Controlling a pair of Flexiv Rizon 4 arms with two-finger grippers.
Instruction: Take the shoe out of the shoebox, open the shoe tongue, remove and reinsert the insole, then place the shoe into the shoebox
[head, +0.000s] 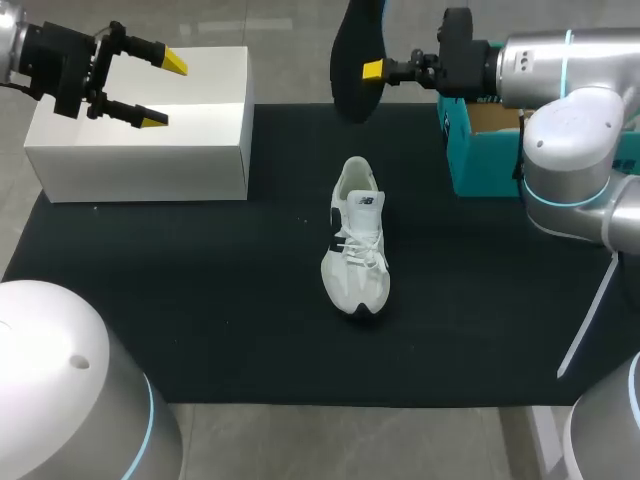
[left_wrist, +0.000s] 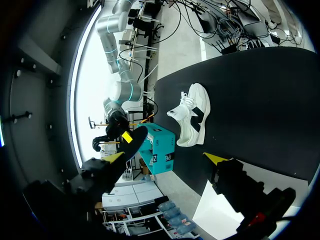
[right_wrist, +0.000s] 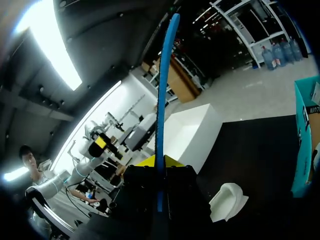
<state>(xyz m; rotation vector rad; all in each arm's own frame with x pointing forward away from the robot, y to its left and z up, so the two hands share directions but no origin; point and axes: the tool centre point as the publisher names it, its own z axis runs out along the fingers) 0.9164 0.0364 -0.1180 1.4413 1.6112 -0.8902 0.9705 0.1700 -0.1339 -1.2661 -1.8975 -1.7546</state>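
Pinching insole (head: 352, 60) upright in right jaws (left jaws spread), shoe (head: 356, 245) toe pointing nearward

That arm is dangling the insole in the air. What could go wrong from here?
The insole is pinched at one edge by the right gripper, so it might slip or twist. Nothing steadies the shoe: the left gripper hangs far off, jaws open, so pushing the insole back in could shove the shoe aside.
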